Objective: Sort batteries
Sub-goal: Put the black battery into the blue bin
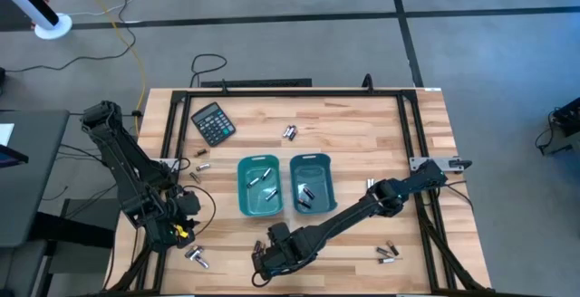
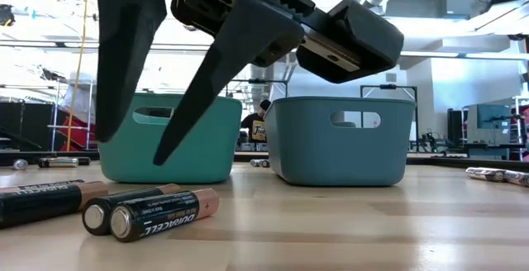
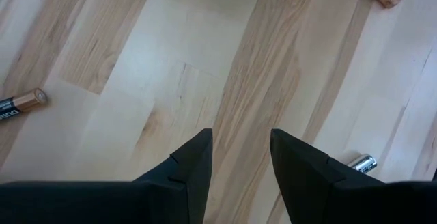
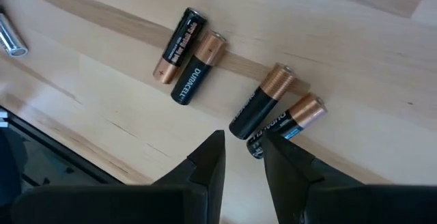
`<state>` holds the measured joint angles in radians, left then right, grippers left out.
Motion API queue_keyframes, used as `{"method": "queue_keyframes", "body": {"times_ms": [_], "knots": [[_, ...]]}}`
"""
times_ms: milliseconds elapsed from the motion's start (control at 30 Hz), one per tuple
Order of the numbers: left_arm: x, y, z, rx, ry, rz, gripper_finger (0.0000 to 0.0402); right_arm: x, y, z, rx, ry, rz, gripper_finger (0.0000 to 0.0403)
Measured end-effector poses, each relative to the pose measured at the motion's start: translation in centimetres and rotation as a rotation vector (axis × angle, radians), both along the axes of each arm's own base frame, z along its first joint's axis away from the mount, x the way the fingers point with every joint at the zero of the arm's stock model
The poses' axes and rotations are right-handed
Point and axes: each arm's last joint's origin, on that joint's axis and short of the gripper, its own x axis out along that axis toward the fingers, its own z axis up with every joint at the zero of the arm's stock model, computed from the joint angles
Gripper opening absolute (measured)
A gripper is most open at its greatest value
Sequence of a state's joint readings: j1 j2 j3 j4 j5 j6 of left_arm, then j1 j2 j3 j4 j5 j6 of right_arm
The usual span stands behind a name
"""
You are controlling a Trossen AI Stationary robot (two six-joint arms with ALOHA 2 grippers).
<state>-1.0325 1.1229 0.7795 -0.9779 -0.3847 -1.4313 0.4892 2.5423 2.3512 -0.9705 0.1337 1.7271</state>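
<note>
Batteries lie scattered on the wooden table. My right gripper (image 4: 242,152) hovers open near the front edge, just above the table, over two dark copper-ended batteries (image 4: 263,101) lying side by side; a second pair (image 4: 184,53) lies farther off. In the low view its fingers (image 2: 132,151) hang above the batteries (image 2: 149,213). Two teal bins (image 1: 242,184) (image 1: 332,188) stand mid-table, each with a few batteries inside. My left gripper (image 3: 239,156) stands open above bare wood at the table's left, with a silvery battery (image 3: 362,162) beside one finger.
A black calculator (image 1: 213,122) lies at the far left of the table. Loose batteries lie at the back centre (image 1: 290,132), left of the bins (image 1: 199,164), front left (image 1: 195,256) and front right (image 1: 387,253). A black frame (image 1: 412,125) borders the table.
</note>
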Motion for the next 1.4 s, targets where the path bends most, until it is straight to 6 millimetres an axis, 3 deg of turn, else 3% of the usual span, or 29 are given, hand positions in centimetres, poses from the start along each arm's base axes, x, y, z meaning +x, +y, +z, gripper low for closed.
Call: {"method": "queue_keyframes", "body": {"times_ms": [700,1033,1233,1400], "knots": [[0.0,0.0,0.0,0.001,0.000,-0.002,0.0142,-0.5,-0.4,-0.2,-0.033,0.054,-0.059,0.0117],[0.0,0.0,0.0,0.007,-0.002,-0.008,0.0142,-1.6,1.0,-0.3,-0.021,0.080,-0.093,0.0117],[0.0,0.0,0.0,0.010,-0.009,-0.006,0.0142,-1.5,0.9,-0.3,-0.020,0.078,-0.094,0.0117],[0.0,0.0,0.0,0.010,-0.010,-0.004,0.0142,-0.9,0.9,-1.8,-0.008,0.077,-0.104,0.0118]]}}
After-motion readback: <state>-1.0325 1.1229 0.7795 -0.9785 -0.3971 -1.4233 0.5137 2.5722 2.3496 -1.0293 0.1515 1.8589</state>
